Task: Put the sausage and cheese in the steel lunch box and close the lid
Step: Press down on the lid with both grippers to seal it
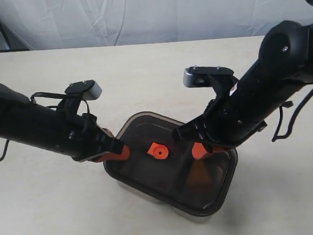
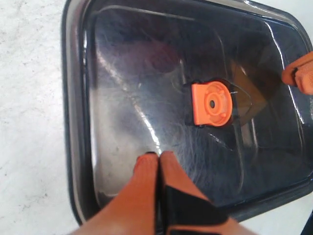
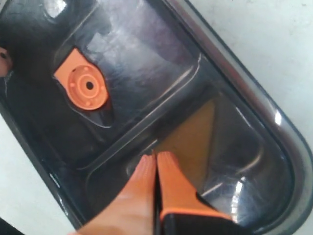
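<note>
Right wrist view: cheese (image 3: pixel 193 142) under lid (image 3: pixel 146 63) | exterior: lunch box (image 1: pixel 179 214) | left fingers (image 2: pixel 144 188), right fingers (image 3: pixel 173 188) pinched together

Exterior camera high, angled down on table (image 1: pixel 142 70), wrist cameras close over lid (image 2: pixel 127 98), sharing orange valve (image 3: pixel 85 87)

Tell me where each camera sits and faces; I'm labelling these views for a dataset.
Exterior view: raised off the arms, angled down at the table and the lid; both arms, the left gripper and the right gripper show.
Left wrist view: on the left wrist, looking along its shut fingers onto the lid; the right gripper's tip shows too.
Right wrist view: on the right wrist, looking along its own shut fingers onto the lid.
Shared: all three show the orange valve.
</note>
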You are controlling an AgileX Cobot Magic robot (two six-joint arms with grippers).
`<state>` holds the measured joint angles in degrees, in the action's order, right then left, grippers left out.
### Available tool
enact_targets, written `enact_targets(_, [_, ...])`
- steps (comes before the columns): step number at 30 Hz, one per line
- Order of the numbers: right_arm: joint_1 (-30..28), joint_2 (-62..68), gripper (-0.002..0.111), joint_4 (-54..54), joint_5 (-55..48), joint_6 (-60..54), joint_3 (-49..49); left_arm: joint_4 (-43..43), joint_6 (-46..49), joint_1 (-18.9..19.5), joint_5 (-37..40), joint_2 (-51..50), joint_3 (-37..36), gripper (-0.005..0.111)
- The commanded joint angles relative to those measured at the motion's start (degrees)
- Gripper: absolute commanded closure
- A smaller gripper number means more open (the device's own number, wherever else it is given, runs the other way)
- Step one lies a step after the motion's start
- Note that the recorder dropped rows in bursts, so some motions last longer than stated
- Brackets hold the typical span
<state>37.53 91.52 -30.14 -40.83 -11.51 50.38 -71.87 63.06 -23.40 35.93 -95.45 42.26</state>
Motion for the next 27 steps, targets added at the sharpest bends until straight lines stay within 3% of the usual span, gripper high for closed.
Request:
enact_targets(1, [0.20, 1.87, 0.109, -0.16, 0.50, -0.58, -0.34, 1.29, -0.12, -0.17, -1.17, -0.20, -0.10, 0.107])
enact_targets(14, [0.20, 5.89, 0.109, -0.16, 0.72, -0.69, -0.34, 0.57, -0.12, -0.17, -6.07, -0.29, 0.82, 0.107])
enact_targets(22, [0.20, 7.11, 0.109, -0.16, 1.44, -0.69, -0.34, 0.19, 0.38, -0.17, -5.33, -0.29, 4.25, 0.107])
enact_targets(27, [0.20, 7.11, 0.109, -0.16, 1.44, -0.81, -0.34, -2.56, 3.91, -0.32, -0.62, -2.90, 6.94, 0.107])
